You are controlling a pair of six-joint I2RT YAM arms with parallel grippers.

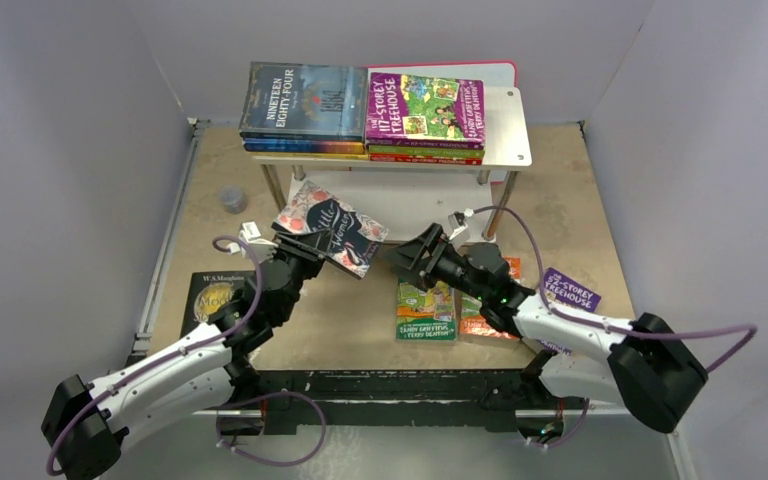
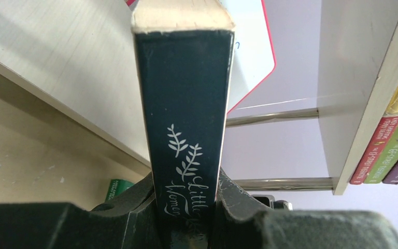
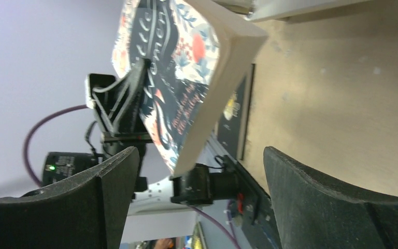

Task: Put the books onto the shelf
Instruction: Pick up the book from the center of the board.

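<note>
Holding "Little Women" (image 1: 332,228) aloft, left jaws clamp its covers at the spine, the shelf (image 1: 505,135) just ahead of them; right jaws gape wide, empty, beside its free edge. Advice: level the book first, then slide it flat onto the lower board (image 1: 410,190).

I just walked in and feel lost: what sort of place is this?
Likely a robot test bench, not a library: plain grey screens wall in a scuffed table, and a left arm and right arm are bolted at its edge.
</note>
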